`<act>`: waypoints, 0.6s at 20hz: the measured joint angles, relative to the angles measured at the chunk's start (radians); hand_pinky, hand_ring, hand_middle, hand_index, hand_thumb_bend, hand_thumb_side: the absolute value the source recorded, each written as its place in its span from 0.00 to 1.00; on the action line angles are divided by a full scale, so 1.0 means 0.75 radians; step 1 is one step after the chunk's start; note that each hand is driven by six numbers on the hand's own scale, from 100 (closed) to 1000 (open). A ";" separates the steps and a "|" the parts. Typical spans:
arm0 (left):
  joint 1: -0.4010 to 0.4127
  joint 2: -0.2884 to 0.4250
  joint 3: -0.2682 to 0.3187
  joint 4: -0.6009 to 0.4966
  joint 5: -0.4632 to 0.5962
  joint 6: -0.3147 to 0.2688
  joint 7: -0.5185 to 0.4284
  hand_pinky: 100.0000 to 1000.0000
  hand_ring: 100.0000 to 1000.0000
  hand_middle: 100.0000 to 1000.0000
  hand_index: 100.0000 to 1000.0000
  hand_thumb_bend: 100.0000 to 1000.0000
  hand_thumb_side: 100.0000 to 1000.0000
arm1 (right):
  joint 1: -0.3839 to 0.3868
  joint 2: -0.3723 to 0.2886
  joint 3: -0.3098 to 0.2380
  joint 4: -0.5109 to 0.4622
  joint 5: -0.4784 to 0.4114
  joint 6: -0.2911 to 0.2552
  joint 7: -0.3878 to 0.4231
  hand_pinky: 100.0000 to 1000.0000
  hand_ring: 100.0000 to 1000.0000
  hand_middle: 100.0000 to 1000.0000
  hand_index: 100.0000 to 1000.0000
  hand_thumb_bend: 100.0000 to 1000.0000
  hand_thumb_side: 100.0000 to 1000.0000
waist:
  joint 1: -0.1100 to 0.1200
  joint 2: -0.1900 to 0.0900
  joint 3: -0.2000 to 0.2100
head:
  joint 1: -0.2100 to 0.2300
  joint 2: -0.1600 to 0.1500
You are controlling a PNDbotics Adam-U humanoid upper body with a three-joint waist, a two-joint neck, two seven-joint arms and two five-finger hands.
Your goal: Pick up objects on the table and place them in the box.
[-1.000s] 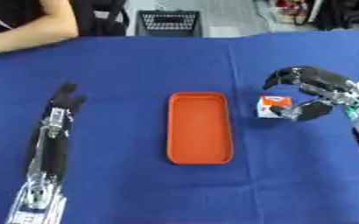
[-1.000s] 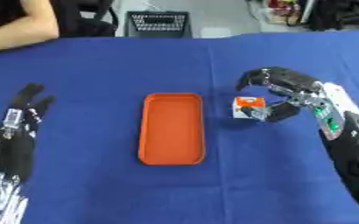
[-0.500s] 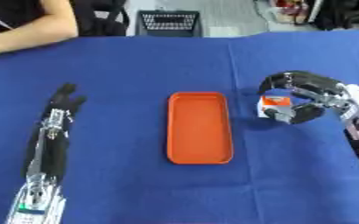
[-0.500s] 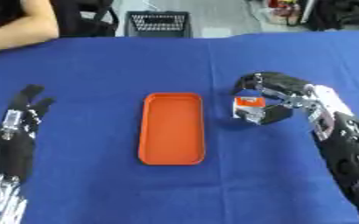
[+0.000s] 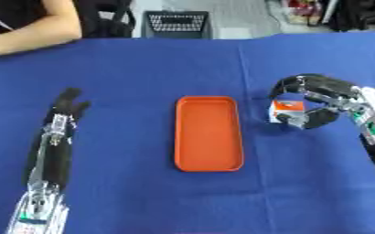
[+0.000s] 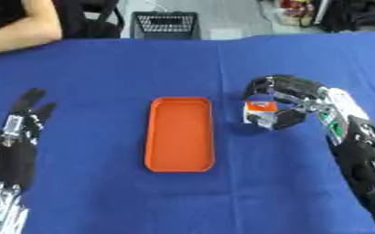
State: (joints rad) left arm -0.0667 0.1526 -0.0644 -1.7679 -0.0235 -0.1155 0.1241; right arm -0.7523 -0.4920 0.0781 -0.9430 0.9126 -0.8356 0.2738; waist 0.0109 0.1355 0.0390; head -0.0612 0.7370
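Observation:
A small white and orange carton [image 5: 286, 110] stands on the blue table, right of an empty orange box [image 5: 209, 133] that lies lengthwise in the middle. My right hand [image 5: 332, 97] comes in from the right. Its fingers arch over the carton's top and far side, and the thumb curls in against the carton's near side. My left hand [image 5: 63, 108] is held above the cloth far to the left, fingers straight and pointing away, holding nothing.
A black mesh basket [image 5: 177, 23] stands beyond the table's far edge. A person's forearm [image 5: 32, 37] rests on the far left corner. Blue cloth [image 5: 135, 196] covers the whole table.
My right hand has come down a little round the carton. The carton, the orange box and my left arm stay where they were.

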 measured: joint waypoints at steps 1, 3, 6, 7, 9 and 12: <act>0.000 0.000 0.000 0.000 0.000 0.000 0.000 1.00 0.89 0.95 1.00 0.23 1.00 | -0.002 0.000 -0.003 0.007 0.006 -0.001 -0.001 0.76 0.73 0.71 0.79 0.21 0.63 | 0.000 0.000 0.000 | 0.000 0.000; 0.000 0.000 0.000 0.000 0.000 0.000 0.000 1.00 0.89 0.95 1.00 0.23 1.00 | -0.005 0.000 -0.009 0.020 0.020 -0.004 -0.004 0.76 0.73 0.71 0.79 0.21 0.62 | 0.001 0.000 0.000 | 0.000 0.000; 0.000 0.000 -0.001 0.000 0.000 0.000 0.000 1.00 0.89 0.95 1.00 0.23 1.00 | -0.010 0.000 -0.015 0.040 0.043 -0.012 -0.012 0.76 0.73 0.71 0.79 0.22 0.63 | 0.001 0.000 0.000 | 0.000 0.000; 0.000 0.000 -0.002 0.000 0.000 0.000 0.000 1.00 0.89 0.95 1.00 0.23 1.00 | -0.010 0.000 -0.018 0.047 0.050 -0.014 -0.014 0.76 0.73 0.71 0.79 0.21 0.63 | 0.001 0.000 0.000 | 0.000 0.000; 0.000 0.000 -0.005 0.000 0.000 0.000 0.000 1.00 0.89 0.95 1.00 0.23 1.00 | -0.011 0.000 -0.022 0.058 0.064 -0.020 -0.020 0.76 0.73 0.71 0.79 0.22 0.63 | 0.001 0.000 0.000 | 0.000 0.000; 0.000 0.000 -0.007 0.000 0.000 0.000 0.000 1.00 0.89 0.95 1.00 0.23 1.00 | -0.016 0.000 -0.030 0.074 0.085 -0.027 -0.027 0.76 0.73 0.71 0.79 0.22 0.63 | 0.001 0.000 -0.001 | 0.000 0.000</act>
State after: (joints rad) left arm -0.0667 0.1526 -0.0694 -1.7678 -0.0234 -0.1156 0.1240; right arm -0.7643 -0.4923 0.0560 -0.8873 0.9765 -0.8562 0.2532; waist 0.0117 0.1356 0.0385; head -0.0614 0.7370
